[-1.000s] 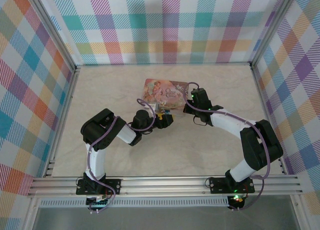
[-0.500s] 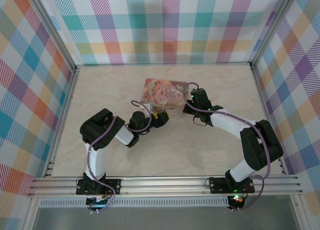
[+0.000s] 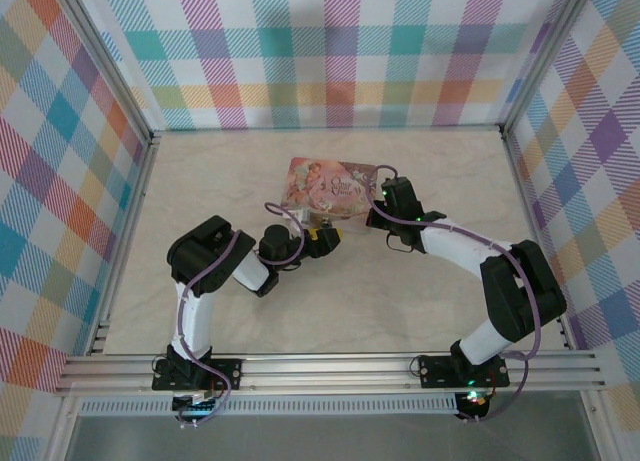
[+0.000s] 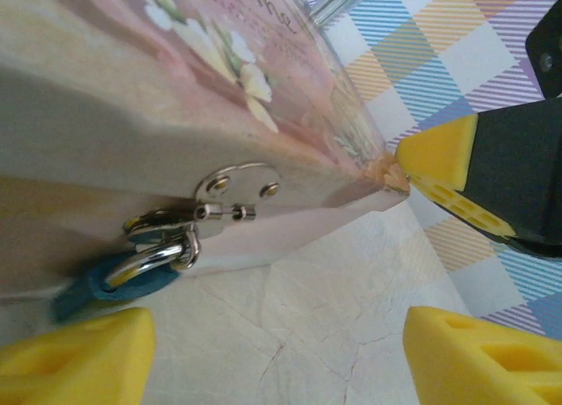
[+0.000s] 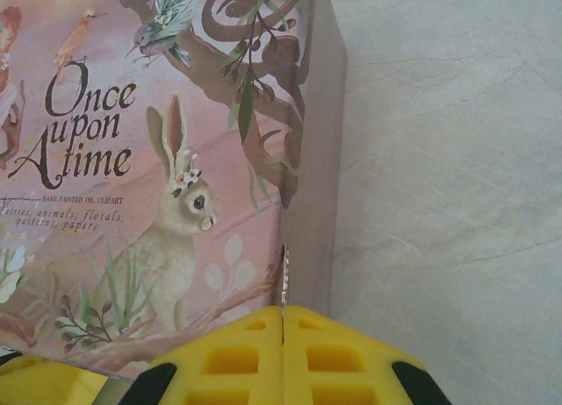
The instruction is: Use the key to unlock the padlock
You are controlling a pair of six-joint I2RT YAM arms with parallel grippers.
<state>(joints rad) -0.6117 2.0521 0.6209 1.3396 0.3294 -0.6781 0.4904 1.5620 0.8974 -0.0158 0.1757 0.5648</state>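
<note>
The pink illustrated tin (image 3: 330, 186) lies mid-table. In the left wrist view its front wall carries a metal hasp (image 4: 235, 184), and from that hangs the tiny padlock (image 4: 110, 279), blue body low, steel shackle (image 4: 162, 251) through the loop. My left gripper (image 4: 277, 357) is open just in front of the tin, the padlock beside its left finger (image 4: 75, 357) and untouched. My right gripper (image 5: 283, 335) is shut on the key (image 5: 284, 278), whose thin toothed blade sticks out edge-on over the tin's right edge. One right fingertip (image 4: 439, 150) touches the tin's corner.
The pale marble-patterned table (image 3: 300, 311) is fenced by checked walls (image 3: 70, 181) on three sides and an aluminium rail (image 3: 330, 366) at the near edge. Both arms bend inward toward the tin, the left gripper (image 3: 325, 239) and right gripper (image 3: 378, 216) close together.
The left gripper drew slightly left and back from the tin's front, then eased forward again. The right arm and the tin have stayed put.
</note>
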